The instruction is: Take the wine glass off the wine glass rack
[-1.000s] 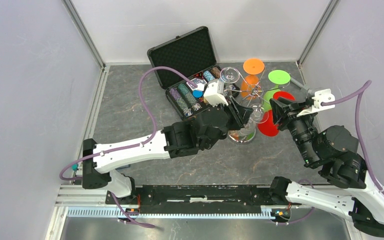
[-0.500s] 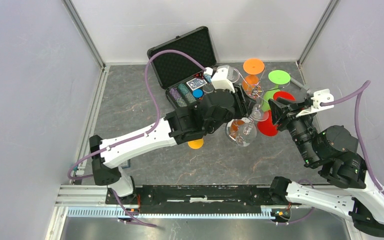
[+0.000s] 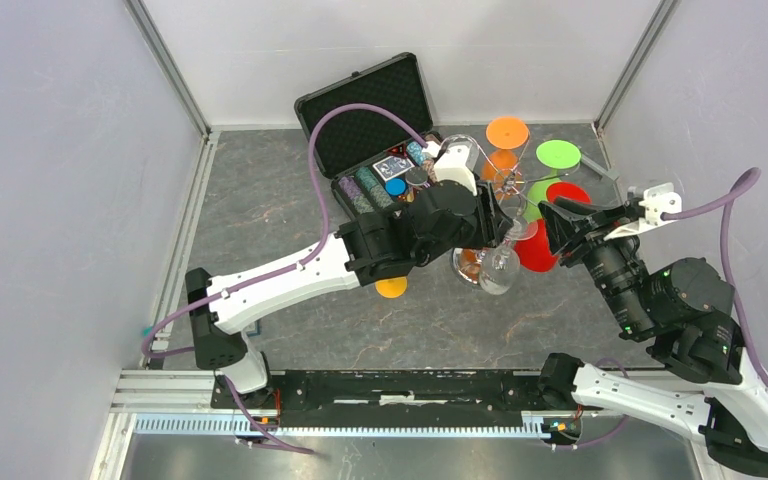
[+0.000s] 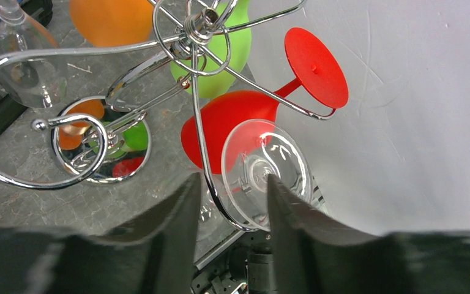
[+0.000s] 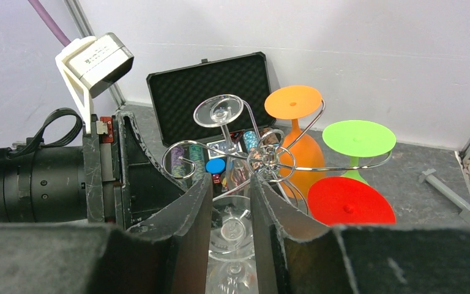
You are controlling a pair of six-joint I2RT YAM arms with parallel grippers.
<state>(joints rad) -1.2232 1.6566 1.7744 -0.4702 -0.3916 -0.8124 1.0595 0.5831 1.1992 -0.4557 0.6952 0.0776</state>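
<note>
Left gripper [image 4: 232, 184]: released. Its jaws stand parted at the 6 o'clock side of the chrome wire wine glass rack [image 4: 197, 29], which has a mirrored disc base, a central post and curled hook arms. In the left wrist view the round foot of the clear stemmed wine glass [image 4: 263, 165] lies in the gap at the fingertips. It is seated in a curled chrome hook, so the glass is on the rack, not off it. From above, this glass hangs tilted, with its bowl low at 6 o'clock of the post and over the mirrored base.

Right gripper [image 5: 231, 184]: jaws apart, nothing clamped. It stands at 3 o'clock of the rack, pointing towards the post. The clear glass shows through the gap between its fingers in the right wrist view. From above it is just beside that glass but apart from it.

Other items on the rack hooks:
- An orange plastic wine glass [image 5: 300, 144] at 12 o'clock.
- A lime-green plastic wine glass [image 5: 358, 138] at 2 o'clock.
- A red plastic wine glass [image 5: 349, 205] at 4 o'clock, just beneath the right gripper.
- A second clear wine glass [image 5: 220, 110] at 11 o'clock, foot uppermost.

An open black foam-lined case [image 3: 365, 115] of chips sits at 10 o'clock of the rack on the grey marbled table [image 3: 280, 200]. A small flat orange disc [image 3: 391, 288] lies at 8 o'clock, beside the left arm.
</note>
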